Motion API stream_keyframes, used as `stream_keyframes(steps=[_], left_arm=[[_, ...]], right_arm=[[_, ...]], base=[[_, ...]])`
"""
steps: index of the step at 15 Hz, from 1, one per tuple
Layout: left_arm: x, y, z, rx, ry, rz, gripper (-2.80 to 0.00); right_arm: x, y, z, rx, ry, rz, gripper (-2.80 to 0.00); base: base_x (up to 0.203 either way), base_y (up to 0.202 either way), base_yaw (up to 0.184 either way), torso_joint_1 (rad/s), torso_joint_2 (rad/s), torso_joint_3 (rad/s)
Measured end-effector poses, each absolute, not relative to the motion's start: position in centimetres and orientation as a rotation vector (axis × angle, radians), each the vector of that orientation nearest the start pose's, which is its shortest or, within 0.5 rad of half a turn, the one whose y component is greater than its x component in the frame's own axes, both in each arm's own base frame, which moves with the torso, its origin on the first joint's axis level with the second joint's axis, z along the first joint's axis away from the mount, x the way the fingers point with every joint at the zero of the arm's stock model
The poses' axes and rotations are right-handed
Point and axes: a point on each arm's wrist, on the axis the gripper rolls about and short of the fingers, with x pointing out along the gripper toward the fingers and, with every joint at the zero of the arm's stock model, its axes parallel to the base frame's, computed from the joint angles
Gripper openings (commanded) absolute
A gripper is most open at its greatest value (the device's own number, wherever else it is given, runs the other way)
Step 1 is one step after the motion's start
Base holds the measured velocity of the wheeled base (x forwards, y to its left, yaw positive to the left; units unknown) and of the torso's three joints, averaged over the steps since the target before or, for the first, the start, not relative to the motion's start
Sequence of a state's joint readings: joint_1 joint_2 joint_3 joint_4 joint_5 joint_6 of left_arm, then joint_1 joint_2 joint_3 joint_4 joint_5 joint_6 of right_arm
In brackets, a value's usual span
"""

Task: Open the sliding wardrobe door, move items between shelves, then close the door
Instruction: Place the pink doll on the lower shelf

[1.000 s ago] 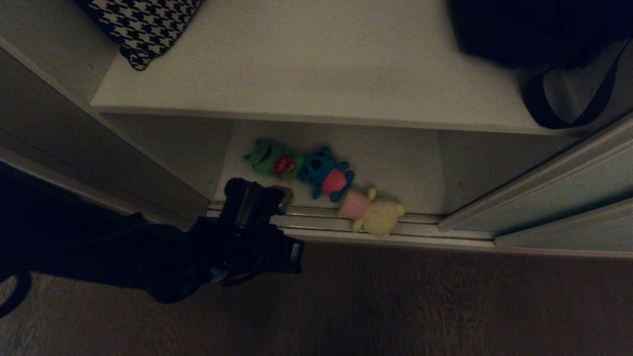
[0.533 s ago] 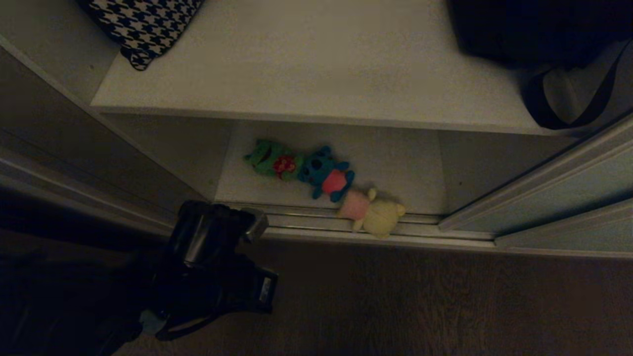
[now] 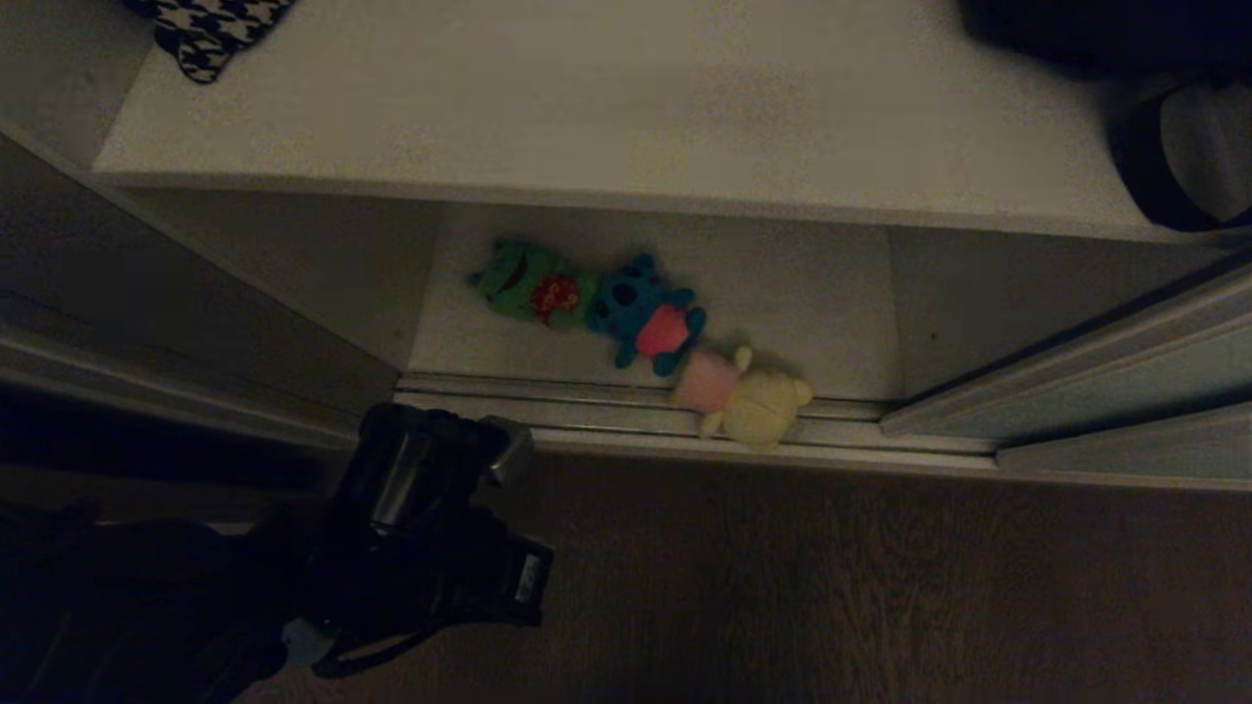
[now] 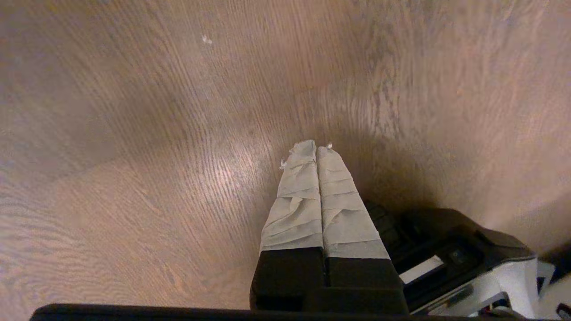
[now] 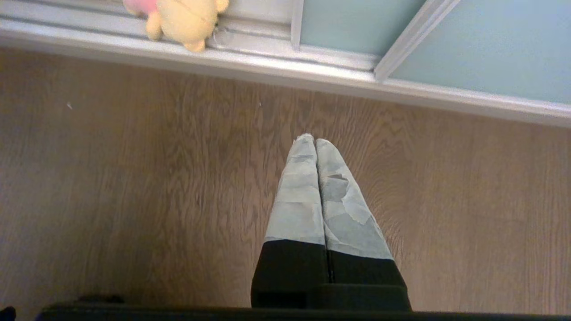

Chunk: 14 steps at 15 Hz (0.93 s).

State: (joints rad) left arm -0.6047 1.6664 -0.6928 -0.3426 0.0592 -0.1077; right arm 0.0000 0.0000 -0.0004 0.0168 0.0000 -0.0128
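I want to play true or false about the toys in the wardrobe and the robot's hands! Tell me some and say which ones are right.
1. The blue plush toy with the pink belly lies between the green plush toy with red and the cream-yellow plush toy with pink. True.
2. The cream-yellow toy sits up on the upper off-white shelf. False: it lies low down, partly on the ribbed metal floor track.
3. The left gripper holds a toy. False: it is shut and empty over the wooden floor.
4. The right gripper is shut. True.
5. The grey-green sliding door covers the toys. False: it stands off to the side.
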Motion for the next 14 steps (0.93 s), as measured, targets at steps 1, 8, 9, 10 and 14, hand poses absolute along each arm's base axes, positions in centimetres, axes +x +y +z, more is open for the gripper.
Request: stream_keyframes(steps=[1, 8, 9, 10, 14], left_arm=[[22.5, -15.4, 13.5, 0.109, 0.632, -0.495, -2.80], [24.5, -17.2, 12.2, 0.128, 0.657, -0.509, -2.80], [25.3, -17.8, 12.2, 0.122, 0.649, -0.516, -2.80], [26.3, -18.5, 12.1, 0.111, 0.634, -0.532, -2.80], [30.4, -21.7, 9.8, 0.111, 0.589, -0.618, -2.80]], right_arm=[[-2.3, 0.0, 7.4, -0.012, 0.016, 0.000, -2.80], [-2.3, 0.0, 7.4, -0.012, 0.016, 0.000, -2.80], [-2.3, 0.0, 7.4, -0.011, 0.016, 0.000, -2.80], [-2.3, 0.0, 7.4, -0.013, 0.016, 0.000, -2.80], [-2.3, 0.0, 7.4, -0.012, 0.016, 0.000, -2.80]], base=[[0.000, 0.000, 0.000, 0.002, 0.01, -0.199], [0.000, 0.000, 0.000, 0.003, 0.00, -0.130], [0.000, 0.000, 0.000, 0.000, 0.00, 0.000], [0.000, 0.000, 0.000, 0.000, 0.00, 0.000], [0.000, 0.000, 0.000, 0.000, 0.00, 0.000]])
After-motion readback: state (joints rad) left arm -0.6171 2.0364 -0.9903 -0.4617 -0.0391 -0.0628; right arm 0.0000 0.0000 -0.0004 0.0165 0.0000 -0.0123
